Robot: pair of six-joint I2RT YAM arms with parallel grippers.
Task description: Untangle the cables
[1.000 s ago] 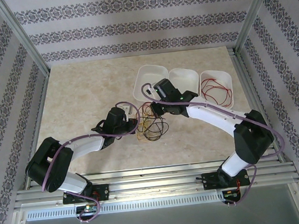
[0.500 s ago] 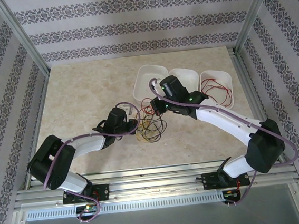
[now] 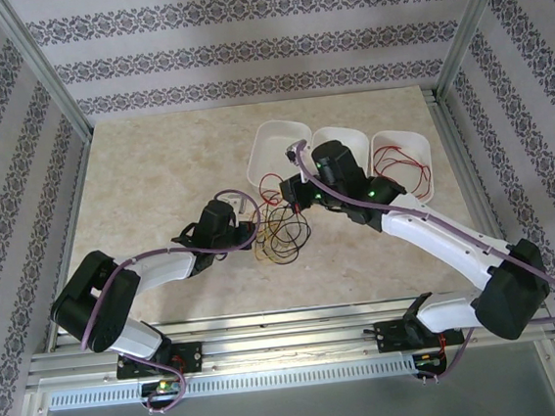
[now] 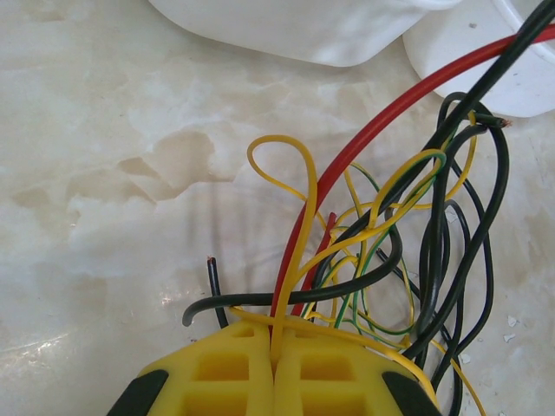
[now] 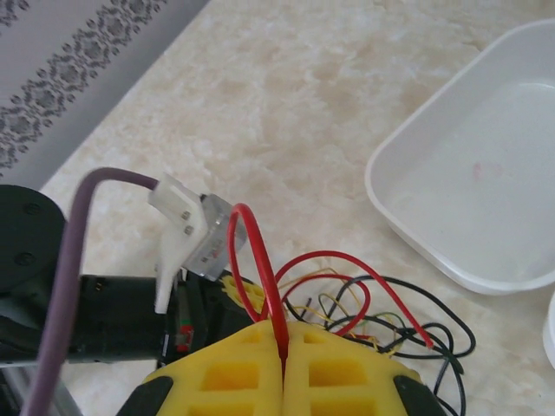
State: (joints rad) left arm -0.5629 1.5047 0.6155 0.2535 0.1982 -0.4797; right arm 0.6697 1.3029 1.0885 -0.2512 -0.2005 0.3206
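Note:
A tangle of thin cables (image 3: 282, 230) in red, yellow, black and green lies on the marble table just below the white trays. My left gripper (image 4: 274, 334) is shut on a yellow cable (image 4: 300, 234) that loops up from between its yellow pads; black and red strands cross in front of it. My right gripper (image 5: 284, 342) is shut on a red cable (image 5: 260, 269), which arcs up and out of its pads above the tangle (image 5: 390, 325). From above, the left gripper (image 3: 252, 232) sits at the tangle's left and the right gripper (image 3: 296, 198) at its upper right.
Three white trays stand in a row behind the tangle: the left one (image 3: 273, 141) and the middle one (image 3: 350, 142) hold nothing visible, while the right tray (image 3: 419, 141) holds red cables (image 3: 397, 172). Aluminium frame rails and patterned walls border the table.
The right arm has swung back and to the right, lifting the red cable up and away from the tangle toward the trays. The left gripper has stayed put on the yellow cable.

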